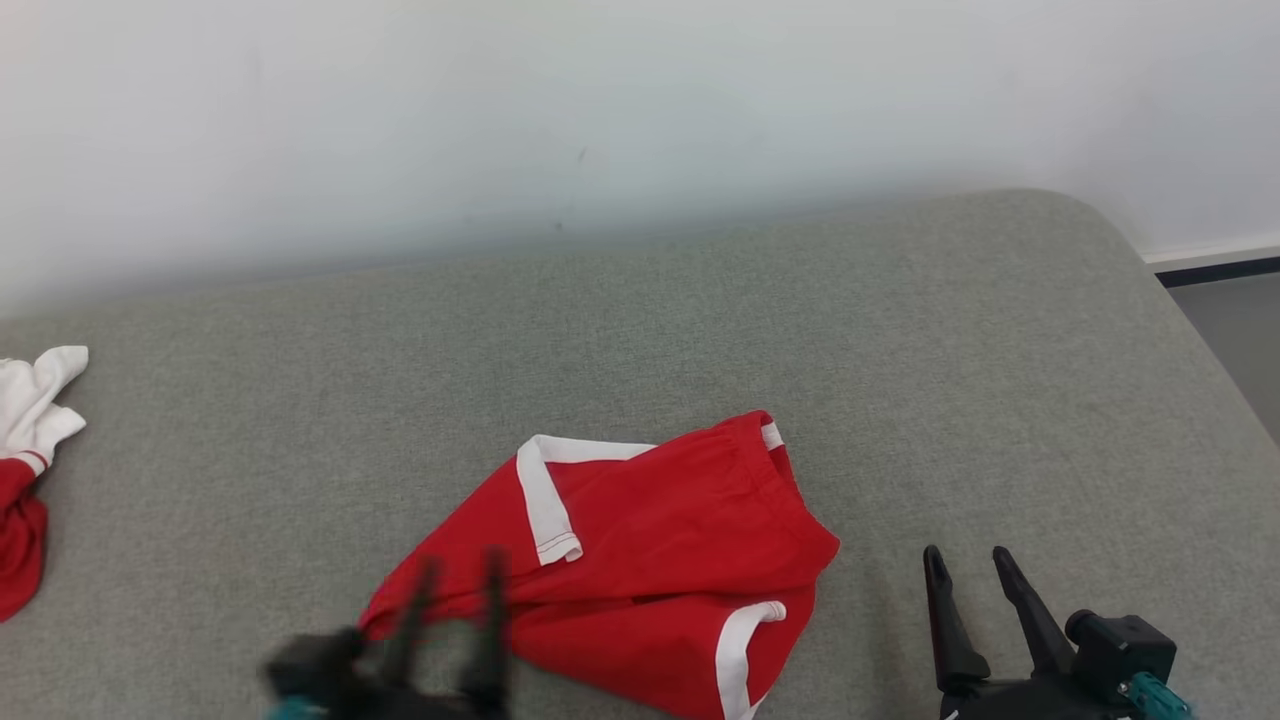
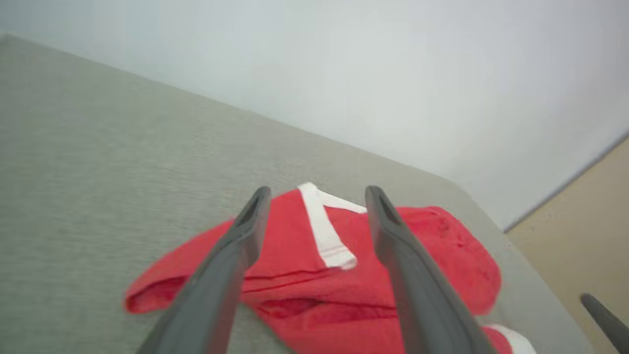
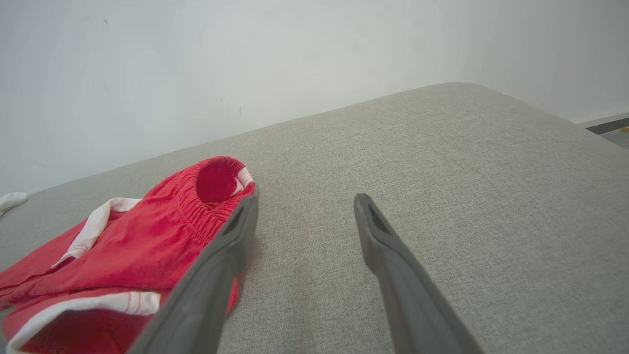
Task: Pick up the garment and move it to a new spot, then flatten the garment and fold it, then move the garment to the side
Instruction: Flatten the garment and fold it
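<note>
Where the head view looked down, red cloth shorts (image 1: 640, 560) with white trim lay at 6 o'clock on the grey woven-fabric cushion (image 1: 900, 350). The blurred left gripper (image 1: 462, 565) hung over their 8 o'clock corner and the right gripper (image 1: 966, 556) stood apart to their 3 o'clock, both jaws wide, empty. A white-and-red cloth (image 1: 35, 430) sat at 9 o'clock. The left wrist view added beige floor (image 2: 580, 236) at 4 o'clock, its fingers (image 2: 231, 265) spread above the shorts. The right wrist view revealed the open elastic waistband (image 3: 199, 216) at 9 o'clock.
</note>
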You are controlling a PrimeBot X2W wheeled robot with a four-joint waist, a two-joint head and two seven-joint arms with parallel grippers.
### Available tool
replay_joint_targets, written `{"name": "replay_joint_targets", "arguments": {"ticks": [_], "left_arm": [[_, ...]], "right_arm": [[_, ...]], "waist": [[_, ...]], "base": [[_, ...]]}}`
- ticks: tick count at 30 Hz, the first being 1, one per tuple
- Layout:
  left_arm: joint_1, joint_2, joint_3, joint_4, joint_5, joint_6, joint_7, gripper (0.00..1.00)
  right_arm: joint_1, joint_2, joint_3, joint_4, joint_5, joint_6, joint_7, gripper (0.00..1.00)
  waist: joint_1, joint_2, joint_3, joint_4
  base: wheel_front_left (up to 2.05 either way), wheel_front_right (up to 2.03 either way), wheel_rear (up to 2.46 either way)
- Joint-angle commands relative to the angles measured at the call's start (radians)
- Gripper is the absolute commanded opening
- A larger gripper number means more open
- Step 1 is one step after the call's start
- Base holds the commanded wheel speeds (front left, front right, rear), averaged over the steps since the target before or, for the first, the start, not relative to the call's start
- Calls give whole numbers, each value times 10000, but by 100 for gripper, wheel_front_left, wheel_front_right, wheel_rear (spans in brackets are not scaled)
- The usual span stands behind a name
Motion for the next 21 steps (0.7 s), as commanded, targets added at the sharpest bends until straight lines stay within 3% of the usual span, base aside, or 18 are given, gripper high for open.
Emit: {"name": "replay_joint_targets", "arguments": {"ticks": [1, 4, 7, 12, 21], "left_arm": [[179, -52, -410, -116, 244, -260, 160, 100], [-173, 13, -1849, -432, 945, -952, 1007, 100], [-748, 9, -3040, -610, 1709, -1242, 1973, 100], [-1937, -293, -4644, -186, 3011, -1418, 3576, 100], [-3206, -892, -5346, 1642, 3987, -1085, 4343, 100]], "right_arm": [[63, -13, -54, -38, -67, -22, 12, 100], [61, -9, -151, -57, -58, -22, 11, 100], [4, -10, -192, -40, -16, -22, 1, 100], [-127, -10, -46, 36, 113, -22, 1, 100], [-314, -9, 58, 187, 165, -22, -77, 100]], "waist": [[1, 0, 18, 67], [1, 0, 54, 181], [1, 0, 113, 272], [1, 0, 198, 154], [1, 0, 373, -289]], "base": [[0, 0, 0], [0, 0, 0], [0, 0, 0], [0, 0, 0], [0, 0, 0]]}}
